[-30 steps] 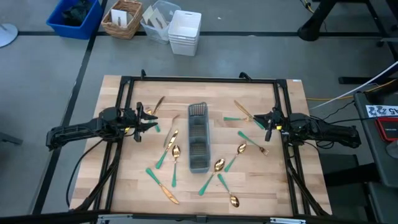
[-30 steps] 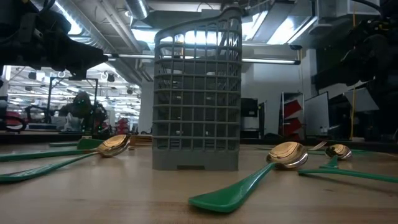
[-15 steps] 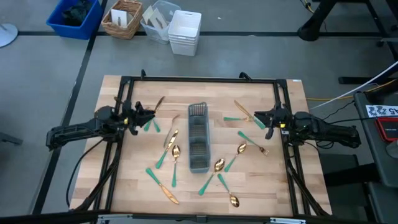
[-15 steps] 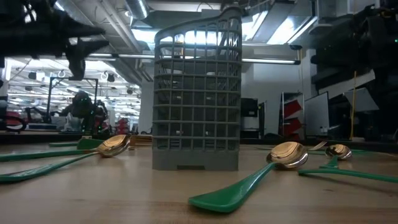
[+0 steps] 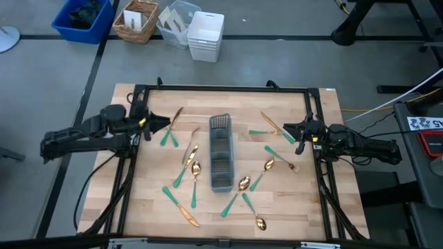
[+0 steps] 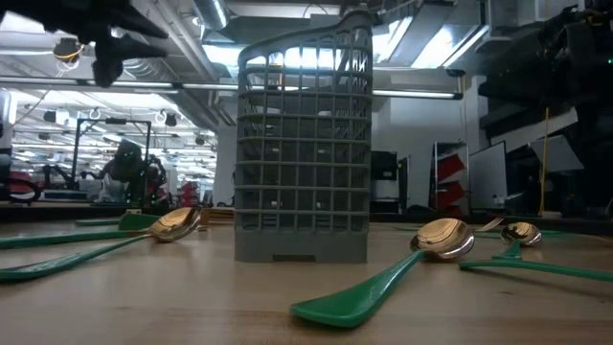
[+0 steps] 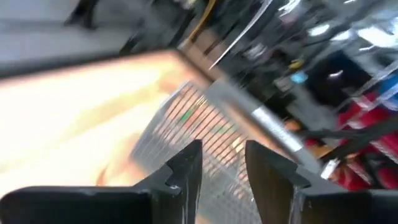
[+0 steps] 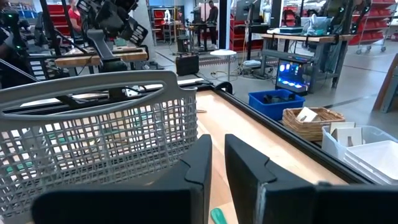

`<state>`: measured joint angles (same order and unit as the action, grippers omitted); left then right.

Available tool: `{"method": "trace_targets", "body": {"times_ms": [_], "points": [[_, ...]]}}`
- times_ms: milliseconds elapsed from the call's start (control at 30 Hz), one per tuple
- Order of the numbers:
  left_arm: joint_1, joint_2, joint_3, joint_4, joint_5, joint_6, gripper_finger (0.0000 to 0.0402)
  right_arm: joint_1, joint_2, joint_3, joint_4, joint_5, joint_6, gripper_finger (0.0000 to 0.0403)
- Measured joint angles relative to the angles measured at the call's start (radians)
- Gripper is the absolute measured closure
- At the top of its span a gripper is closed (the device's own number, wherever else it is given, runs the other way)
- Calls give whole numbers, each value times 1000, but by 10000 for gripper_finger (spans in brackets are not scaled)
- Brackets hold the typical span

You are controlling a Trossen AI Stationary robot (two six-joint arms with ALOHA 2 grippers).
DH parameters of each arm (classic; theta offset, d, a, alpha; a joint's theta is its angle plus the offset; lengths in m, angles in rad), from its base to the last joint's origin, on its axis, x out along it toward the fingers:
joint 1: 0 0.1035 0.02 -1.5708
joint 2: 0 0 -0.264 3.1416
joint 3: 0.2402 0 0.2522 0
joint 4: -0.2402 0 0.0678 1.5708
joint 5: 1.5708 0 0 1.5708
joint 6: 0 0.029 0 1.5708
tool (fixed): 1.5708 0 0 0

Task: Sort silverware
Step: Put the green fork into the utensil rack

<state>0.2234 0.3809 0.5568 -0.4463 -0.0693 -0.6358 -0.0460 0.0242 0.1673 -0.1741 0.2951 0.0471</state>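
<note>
The grey mesh caddy (image 5: 220, 153) stands upright at the table's middle, also seen in the low view (image 6: 305, 144). Several gold-headed, green-handled pieces of silverware lie flat on the wood around it, among them a spoon (image 5: 194, 169) to its left, a spoon (image 6: 436, 238) toward the near side and a piece (image 5: 172, 122) by the left arm. My left gripper (image 5: 165, 123) hangs open above the table, left of the caddy, with nothing between its fingers (image 7: 222, 149). My right gripper (image 5: 286, 131) hovers to the caddy's right, its fingers (image 8: 217, 140) a narrow slit apart and empty.
A black frame rail (image 5: 221, 88) runs round the table. Beyond the far edge stand a blue bin (image 5: 83, 19), a wicker basket (image 5: 136, 21) and white containers (image 5: 205, 34). Silverware lies between the caddy and each arm.
My left gripper has risen well clear of the table, drawn slightly toward the far-left, and rolled about its own axis. The silverware and caddy have kept still.
</note>
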Motion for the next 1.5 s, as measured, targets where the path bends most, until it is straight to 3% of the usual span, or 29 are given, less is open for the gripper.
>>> {"method": "trace_targets", "body": {"times_ms": [233, 633, 1067, 1500], "points": [[0, 242, 191, -325, -36, -167, 286, 0, 0, 0, 0, 0, 0, 354], [0, 590, 200, -542, -49, -478, 286, 0, 0, 0, 1, 0, 0, 354], [77, 849, 200, -522, -152, -565, 286, 0, 0, 0, 0, 0, 0, 354], [254, 931, 200, -452, -135, -515, 286, 0, 0, 0, -2, 0, 0, 354]]}}
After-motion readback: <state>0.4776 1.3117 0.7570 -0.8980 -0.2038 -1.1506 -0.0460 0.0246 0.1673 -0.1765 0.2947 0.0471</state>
